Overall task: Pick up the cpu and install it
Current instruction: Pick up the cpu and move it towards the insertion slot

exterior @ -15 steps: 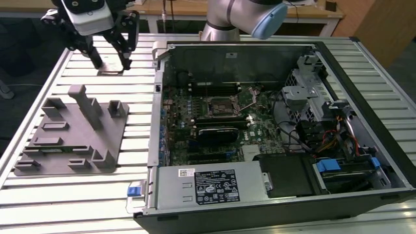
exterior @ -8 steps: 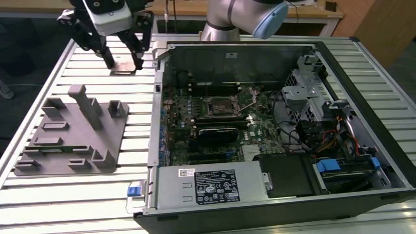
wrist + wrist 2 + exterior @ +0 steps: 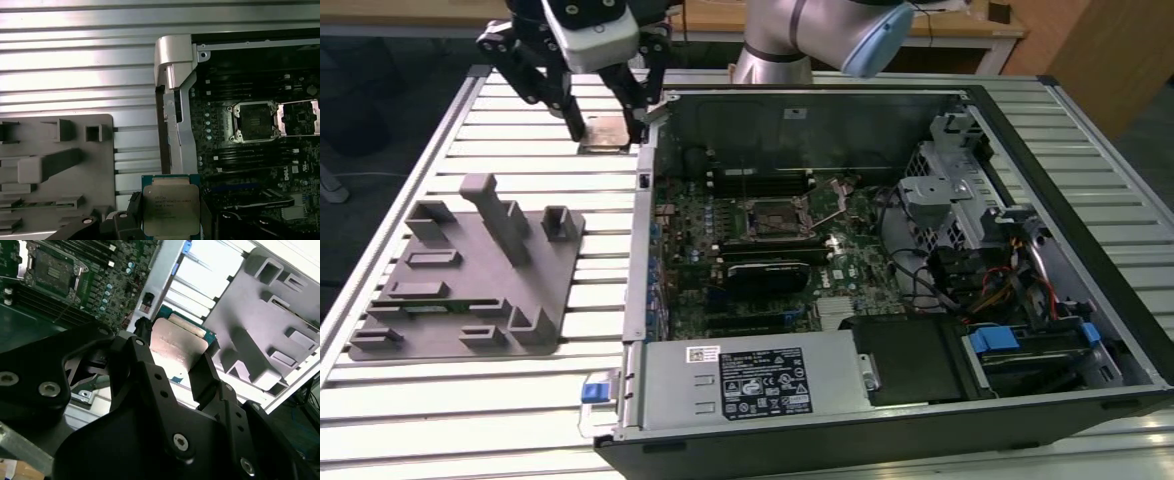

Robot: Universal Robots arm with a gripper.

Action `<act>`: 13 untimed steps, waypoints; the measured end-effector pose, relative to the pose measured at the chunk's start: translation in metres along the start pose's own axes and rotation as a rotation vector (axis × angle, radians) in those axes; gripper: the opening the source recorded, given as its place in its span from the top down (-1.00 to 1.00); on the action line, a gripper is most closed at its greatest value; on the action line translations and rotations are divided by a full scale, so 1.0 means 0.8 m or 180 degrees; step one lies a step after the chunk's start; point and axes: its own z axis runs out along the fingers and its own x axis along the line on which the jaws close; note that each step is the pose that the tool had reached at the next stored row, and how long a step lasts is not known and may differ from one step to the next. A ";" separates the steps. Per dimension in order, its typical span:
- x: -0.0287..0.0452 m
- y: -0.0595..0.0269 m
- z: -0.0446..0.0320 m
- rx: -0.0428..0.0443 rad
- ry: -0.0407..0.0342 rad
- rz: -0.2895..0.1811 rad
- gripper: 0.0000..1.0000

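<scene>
The cpu [image 3: 606, 134] is a flat square chip with a silver-grey metal top on a green rim. My gripper [image 3: 607, 139] is shut on it, one black finger on each of two opposite edges. It hangs over the slatted table just outside the far corner of the open computer case, on the exterior view's left. Both wrist views show the cpu [image 3: 176, 341] [image 3: 170, 209] between the fingers [image 3: 202, 371]. The motherboard socket [image 3: 774, 214] [image 3: 255, 120] [image 3: 52, 265] lies inside the case with its load plate [image 3: 299, 116] flipped open.
A grey plastic tray [image 3: 467, 270] [image 3: 50, 165] [image 3: 265, 335] with upright posts lies on the table at the exterior view's left of the case. The case wall [image 3: 644, 200] [image 3: 172, 100] stands between the cpu and the socket. Cables, drive bays and a power supply [image 3: 747, 378] fill the rest of the case.
</scene>
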 end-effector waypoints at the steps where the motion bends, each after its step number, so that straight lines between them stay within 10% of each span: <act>1: -0.0045 0.000 0.0003 0.0000 0.0000 0.0000 -0.09; 13: -0.0617 0.005 0.0030 0.0000 0.0000 0.0000 -0.09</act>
